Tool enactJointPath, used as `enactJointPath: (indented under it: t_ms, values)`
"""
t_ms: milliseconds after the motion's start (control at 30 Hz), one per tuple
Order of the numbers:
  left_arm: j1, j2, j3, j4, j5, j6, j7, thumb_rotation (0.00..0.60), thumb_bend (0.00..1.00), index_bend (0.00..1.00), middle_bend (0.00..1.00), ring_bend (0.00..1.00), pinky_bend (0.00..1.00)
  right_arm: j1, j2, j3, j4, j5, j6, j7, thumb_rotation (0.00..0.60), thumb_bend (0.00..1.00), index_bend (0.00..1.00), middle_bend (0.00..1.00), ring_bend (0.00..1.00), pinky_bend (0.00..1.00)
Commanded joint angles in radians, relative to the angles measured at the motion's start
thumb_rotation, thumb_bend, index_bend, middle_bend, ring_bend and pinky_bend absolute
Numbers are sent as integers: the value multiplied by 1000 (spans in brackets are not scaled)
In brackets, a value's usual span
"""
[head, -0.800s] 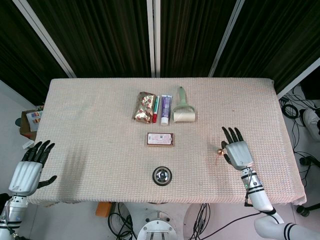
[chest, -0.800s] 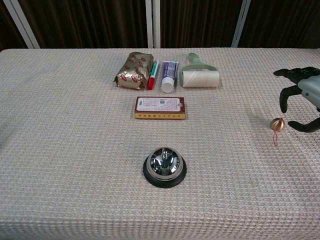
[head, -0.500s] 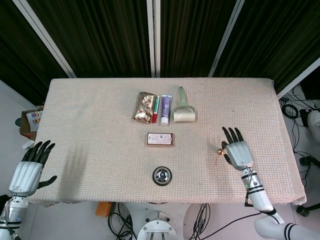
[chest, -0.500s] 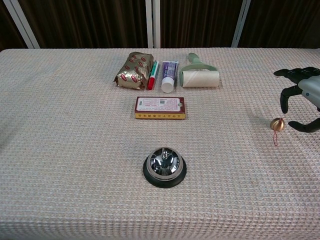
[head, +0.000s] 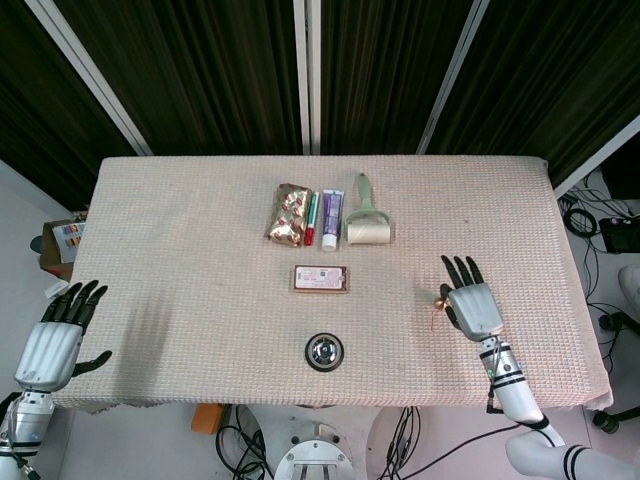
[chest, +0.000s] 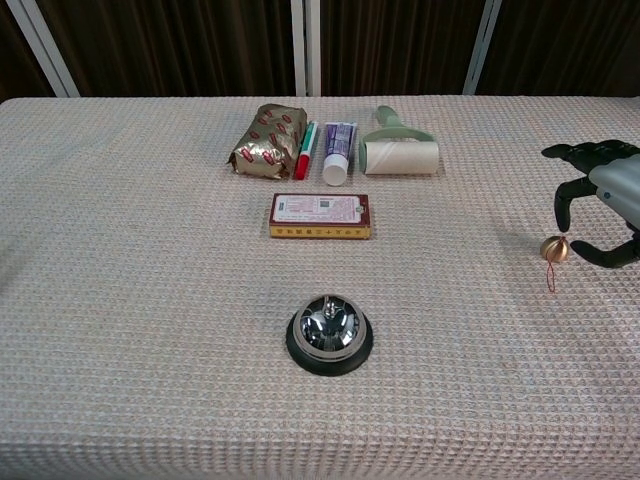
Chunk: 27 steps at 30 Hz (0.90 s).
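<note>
Small gold bell (chest: 554, 248) sits right edge of chest frame, red cord trailing below. Your right hand (chest: 608, 202) hovers just beside it, fingers spread, holding nothing. Left hand (head: 52, 342) lower left, also released. Bell looks light, hard, rolls easily; pinch round body.

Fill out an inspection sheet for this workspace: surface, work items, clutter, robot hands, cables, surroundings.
Surface: table under a beige waffle-weave cloth.
Work items: small gold bell with a red cord lies on the cloth beside the right robot hand; contact cannot be told.
Clutter: call bell near the front; flat box behind it; back row of foil packet, marker, tube and lint roller.
Robot hands: right robot hand open, fingers spread; left robot hand open, at the table's left edge, holding nothing.
Cables: loose cables on the floor at right.
Surroundings: dark curtains behind.
</note>
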Motion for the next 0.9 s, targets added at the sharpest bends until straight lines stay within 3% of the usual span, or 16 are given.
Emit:
enactJointPath:
  t_ms: [33, 900]
  values:
    - [0, -1, -1, 4, 2, 2, -5, 600, 96, 84, 63, 36, 166, 1, -9, -3, 13, -10, 7, 5, 600, 286, 516, 26, 0, 0]
    - [-3, 1, 0, 5, -4, -8, -3, 600, 99, 84, 63, 36, 166, 1, -48, 6, 58, 0, 14, -7, 600, 319, 534, 54, 0, 0]
